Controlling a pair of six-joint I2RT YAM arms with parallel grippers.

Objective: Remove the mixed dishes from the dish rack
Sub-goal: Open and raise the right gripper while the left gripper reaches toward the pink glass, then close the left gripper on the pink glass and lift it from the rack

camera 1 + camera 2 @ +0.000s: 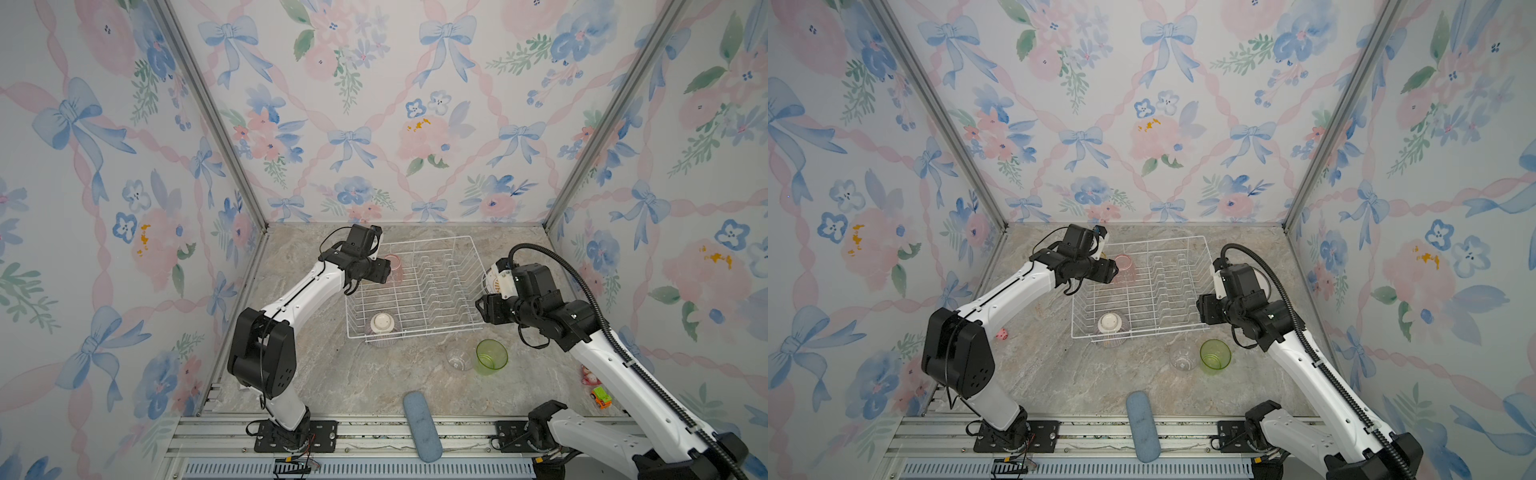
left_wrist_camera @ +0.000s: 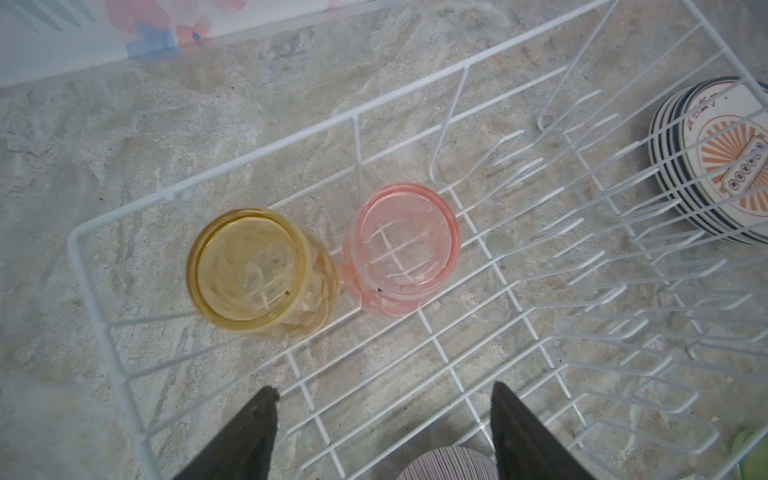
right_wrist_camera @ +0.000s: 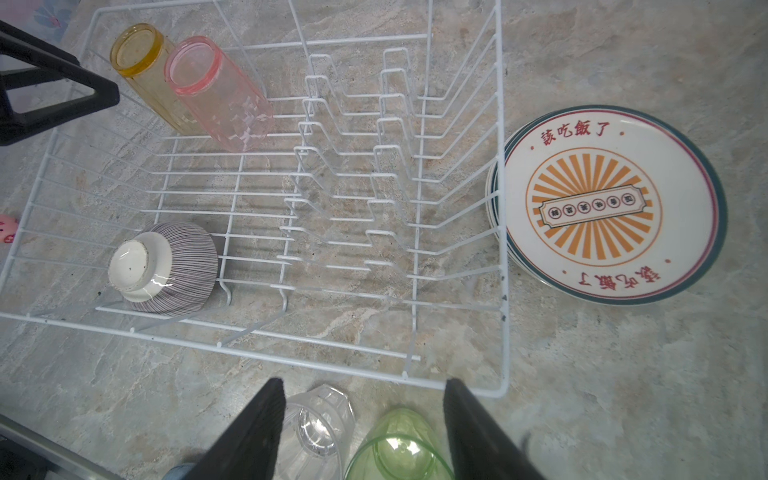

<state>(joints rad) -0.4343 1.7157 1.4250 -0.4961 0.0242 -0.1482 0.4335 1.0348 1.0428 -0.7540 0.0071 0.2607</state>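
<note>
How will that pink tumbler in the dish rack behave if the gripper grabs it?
The pink tumbler stands tall and narrow on the thin wires of the dish rack, so a nudge would probably tip it. Its glossy translucent wall looks light and likely slippery.

We find the dish rack's [image 3: 504, 353] middle open from above; yellow tumbler [image 3: 141, 62] and pink tumbler [image 3: 216, 91] crowd its far-left corner, striped bowl [image 3: 174, 266] near-left, plates [image 3: 615, 203] just outside right.

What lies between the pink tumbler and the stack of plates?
Only the dish rack's empty prongs and side wires; no dish stands between the pink tumbler and the plates. The right wrist view shows this.
</note>
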